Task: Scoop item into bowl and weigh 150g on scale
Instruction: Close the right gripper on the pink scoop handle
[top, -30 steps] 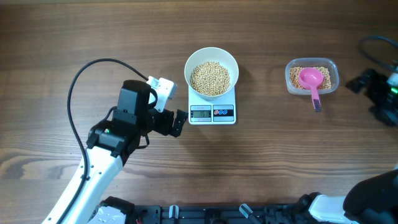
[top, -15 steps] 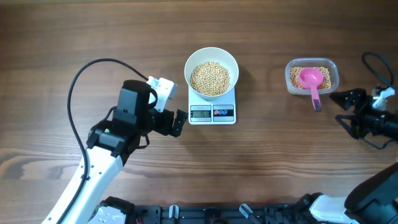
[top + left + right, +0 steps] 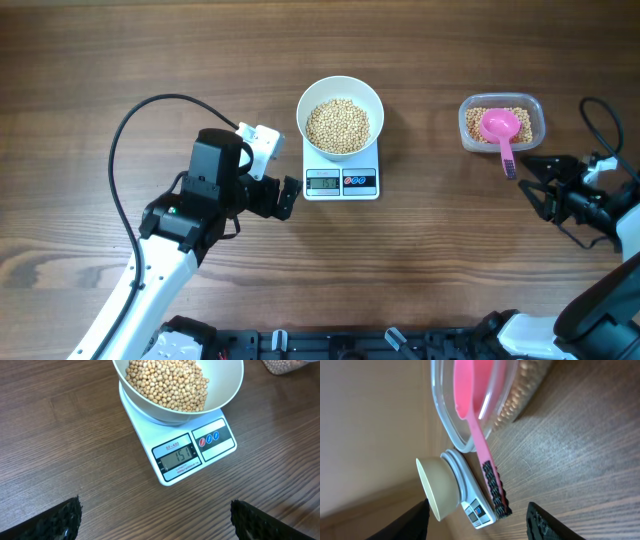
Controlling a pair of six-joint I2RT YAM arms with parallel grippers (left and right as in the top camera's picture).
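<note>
Fingers point(image 3: 60, 517) are standing apart on the left gripper point(image 3: 155, 520) and right gripper point(image 3: 475, 520), both empty. Beans point(image 3: 338, 125) are sitting in the bowl point(image 3: 308, 100) on the scale point(image 3: 341, 183), centre; weighing looks nearly done.

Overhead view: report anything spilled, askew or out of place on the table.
Nothing stands out. The beans lie inside the bowl, which sits squarely on the scale; no stray beans show on the table. The pink scoop rests in the clear tub, its handle poking over the rim.
</note>
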